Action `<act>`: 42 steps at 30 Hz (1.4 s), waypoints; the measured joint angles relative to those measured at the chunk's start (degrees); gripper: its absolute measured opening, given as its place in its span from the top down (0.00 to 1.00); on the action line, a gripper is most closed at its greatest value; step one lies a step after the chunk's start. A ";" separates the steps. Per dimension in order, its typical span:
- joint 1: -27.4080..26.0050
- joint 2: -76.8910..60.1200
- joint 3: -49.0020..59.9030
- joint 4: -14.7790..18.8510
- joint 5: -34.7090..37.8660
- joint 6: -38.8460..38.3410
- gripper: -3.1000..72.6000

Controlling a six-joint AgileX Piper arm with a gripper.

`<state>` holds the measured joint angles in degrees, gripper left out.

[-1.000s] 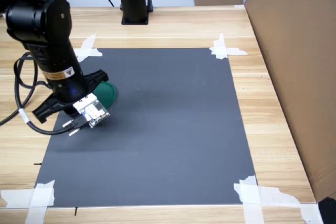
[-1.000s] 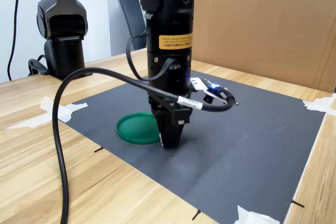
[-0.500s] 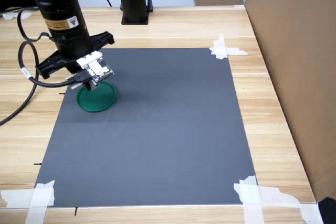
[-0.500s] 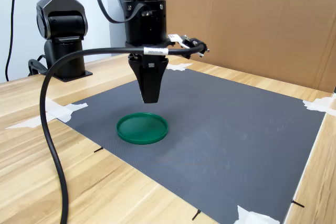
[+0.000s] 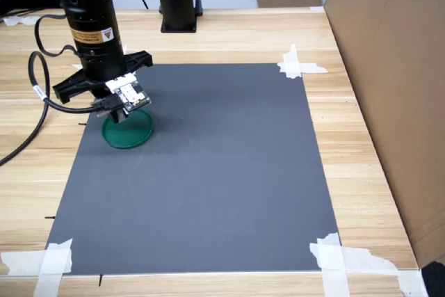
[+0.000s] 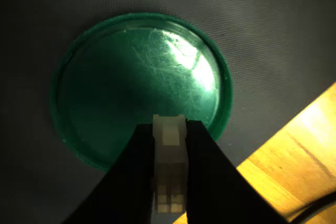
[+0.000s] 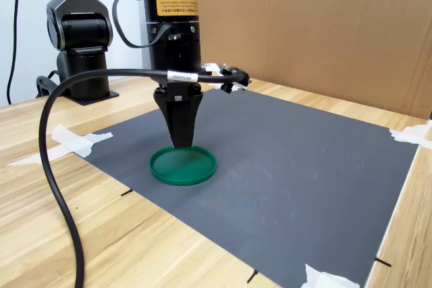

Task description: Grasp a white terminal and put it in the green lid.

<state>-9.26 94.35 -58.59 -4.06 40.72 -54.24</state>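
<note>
change: my gripper (image 7: 181, 144) has dropped from well above the green lid (image 7: 183, 166) to just over it, at the second exterior view's left centre.
meaning: i judge release is next.
fingers: closed tight on the white terminal (image 6: 169, 161), held between both in the wrist view.
terminal place: over the lid's edge, not yet down.
count: one terminal, one lid, one gripper.

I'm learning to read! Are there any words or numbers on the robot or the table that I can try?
Yellow sticker on the black arm: it has dark print, but too small and blurred to read in both exterior views.
White tag on the cable: print too small to read.
Green lid, white terminal, gripper and mat: no writing.
</note>
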 joint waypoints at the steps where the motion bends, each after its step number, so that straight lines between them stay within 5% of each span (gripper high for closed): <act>1: 0.00 0.16 0.00 0.00 -0.08 0.00 0.84; 12: 0.00 3.63 0.00 -0.07 -0.52 1.51 0.83; 17: 0.00 3.63 0.00 -0.07 -0.64 0.62 0.66; 22: 0.00 3.63 0.00 0.36 -0.64 0.83 0.31; 25: 0.00 3.63 0.00 1.71 -0.53 0.98 0.23; 33: 0.00 -2.18 0.00 7.44 -0.42 3.54 0.26; 42: 0.00 -9.92 0.17 11.87 -2.02 15.66 0.55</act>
<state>-9.26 84.43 -58.42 7.81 38.69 -38.58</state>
